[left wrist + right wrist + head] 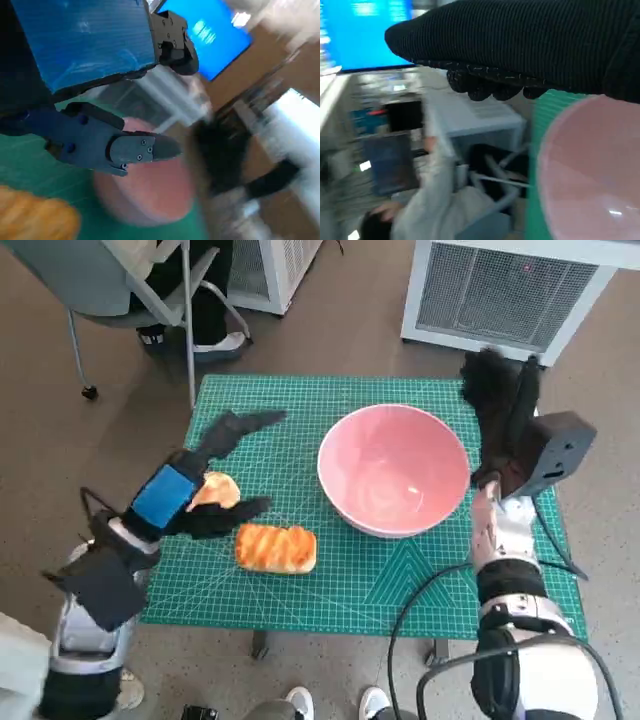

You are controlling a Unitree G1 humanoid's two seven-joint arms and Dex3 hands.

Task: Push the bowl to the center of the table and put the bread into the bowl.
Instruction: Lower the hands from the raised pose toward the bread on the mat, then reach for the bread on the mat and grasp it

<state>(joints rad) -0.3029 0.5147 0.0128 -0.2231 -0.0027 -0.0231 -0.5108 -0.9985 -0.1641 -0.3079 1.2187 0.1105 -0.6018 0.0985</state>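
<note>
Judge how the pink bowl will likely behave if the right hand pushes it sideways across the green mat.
The pink bowl looks thin, smooth and empty, so probably light. It should slide on the flat green mat. Its wide flared rim suggests a high push might tip it.

My left hand [205, 480] hangs over the near-left part of the table, fingers [135, 149] spread wide, gripping nothing. Left forearm rises from the lower left. My right hand [500, 405] (gloved) is raised at the far-right edge, fingers pointing away and together, nothing held. Right forearm runs almost straight up from below.
</note>
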